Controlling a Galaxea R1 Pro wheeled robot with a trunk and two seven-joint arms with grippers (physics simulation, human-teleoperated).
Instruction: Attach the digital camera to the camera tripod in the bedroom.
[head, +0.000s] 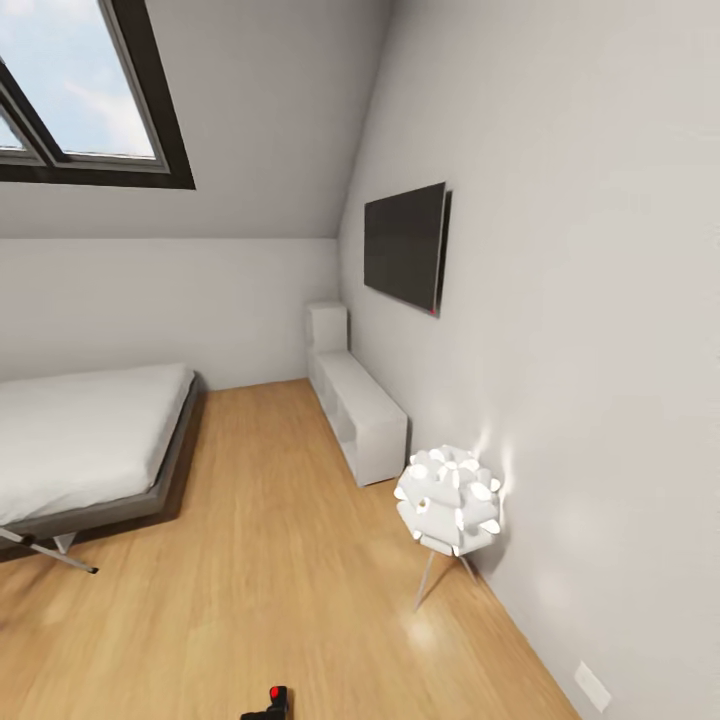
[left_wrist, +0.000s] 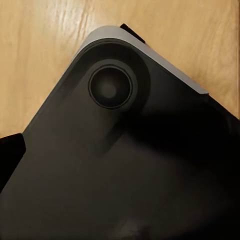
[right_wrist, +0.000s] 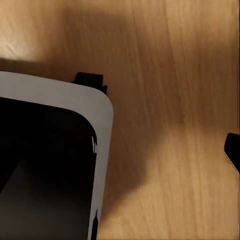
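Camera (head: 272, 702) lies on the floor before us, hand state unclear; tripod (head: 50, 550) lies by the bed (head: 90, 440); turning could clip it.

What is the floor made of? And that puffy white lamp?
The floor looks like wood: warm brown planks with grain lines and a soft shine. The lamp seems to have thin white petals, maybe plastic or paper, glowing from inside, on thin pale legs that could be metal.
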